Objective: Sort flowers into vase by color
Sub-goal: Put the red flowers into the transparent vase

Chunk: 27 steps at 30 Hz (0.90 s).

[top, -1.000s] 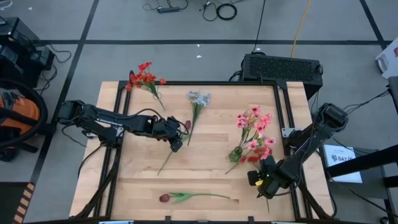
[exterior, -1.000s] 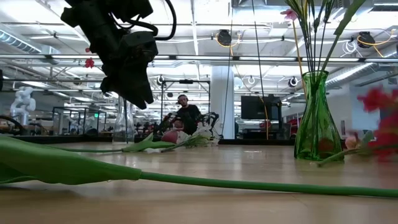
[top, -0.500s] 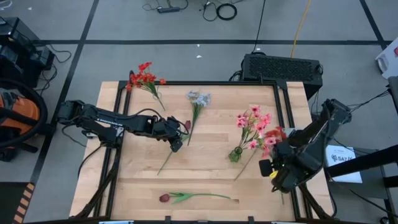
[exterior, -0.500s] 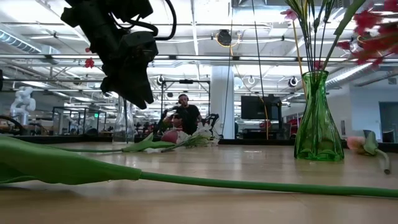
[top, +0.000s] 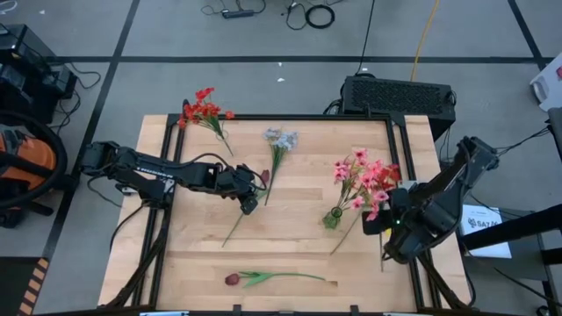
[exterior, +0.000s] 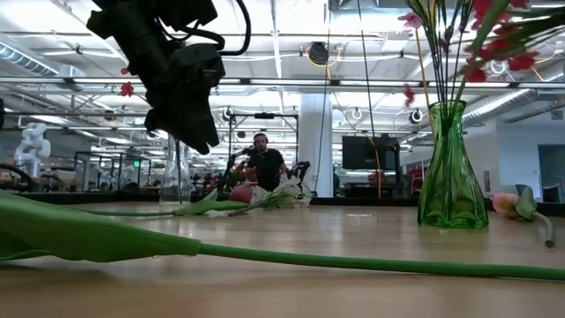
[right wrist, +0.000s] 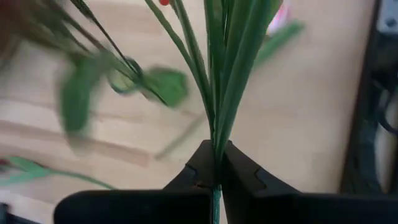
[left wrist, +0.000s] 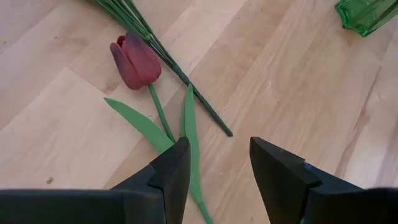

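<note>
My right gripper point(top: 386, 226) is shut on a bright red flower bunch point(top: 387, 178), held in the air beside the green vase point(top: 332, 218), which holds pink blossoms point(top: 354, 171). The red blooms point(exterior: 500, 40) show high by the vase point(exterior: 450, 168) in the low view. My left gripper point(top: 248, 204) is open and hovers just past a dark red tulip point(left wrist: 135, 61) that lies flat on the table. Flat on the table too are a second dark red tulip point(top: 233, 279), a pale grey-blue bunch point(top: 281, 139) and another red cluster point(top: 204, 110). My right gripper pinches the red bunch's gathered green stems point(right wrist: 216, 146) between its two fingers, well below the blooms. The stems fan out beyond the fingers, and a short stem end point(top: 382, 262) sticks out behind them. The bunch is lifted clear of the table.
A pink blossom on a stem point(exterior: 515, 203) lies on the table to the right of the vase. The near tulip's long stem point(exterior: 353, 262) runs across the near part of the table. A black box point(top: 399, 95) sits beyond the far edge.
My right gripper has risen from the table near its right edge and moved toward the far edge and the vase, staying shut. The red bunch, which lay low beside the vase, has been lifted clear, and its blooms now stand high next to the pink ones.
</note>
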Each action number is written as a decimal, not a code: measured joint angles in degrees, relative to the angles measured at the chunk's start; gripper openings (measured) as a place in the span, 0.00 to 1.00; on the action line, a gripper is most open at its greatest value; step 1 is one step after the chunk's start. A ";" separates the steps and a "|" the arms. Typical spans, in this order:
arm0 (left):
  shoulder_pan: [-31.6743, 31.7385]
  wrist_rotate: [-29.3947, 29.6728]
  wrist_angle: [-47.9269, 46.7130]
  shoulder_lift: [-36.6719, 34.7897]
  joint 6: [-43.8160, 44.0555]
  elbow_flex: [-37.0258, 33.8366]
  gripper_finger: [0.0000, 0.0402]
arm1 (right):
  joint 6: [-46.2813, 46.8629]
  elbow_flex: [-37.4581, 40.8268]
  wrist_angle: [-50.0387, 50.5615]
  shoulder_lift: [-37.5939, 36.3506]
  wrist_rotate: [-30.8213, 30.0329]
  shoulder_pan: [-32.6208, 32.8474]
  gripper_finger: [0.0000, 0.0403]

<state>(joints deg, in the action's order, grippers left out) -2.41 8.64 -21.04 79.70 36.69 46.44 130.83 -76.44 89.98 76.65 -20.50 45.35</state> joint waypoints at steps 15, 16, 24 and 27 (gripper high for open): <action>0.02 -0.15 0.01 0.00 -0.11 0.00 0.43 | -1.93 0.00 0.04 -7.66 -15.85 -0.78 0.01; 0.02 -0.18 0.00 0.00 -0.15 0.00 0.43 | -2.35 0.00 0.04 -8.27 -17.47 -0.76 0.01; 0.01 -1.00 0.02 0.00 -2.99 0.00 0.43 | -6.27 0.00 -1.05 -13.37 -25.27 -0.76 0.01; 0.02 -1.00 0.02 0.00 -3.73 0.00 0.43 | -8.82 0.00 -2.57 -15.10 -26.81 -0.76 0.01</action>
<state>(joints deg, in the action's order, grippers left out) -2.39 7.64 -21.02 79.70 32.96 46.44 122.01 -76.44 87.41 61.55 -47.32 44.60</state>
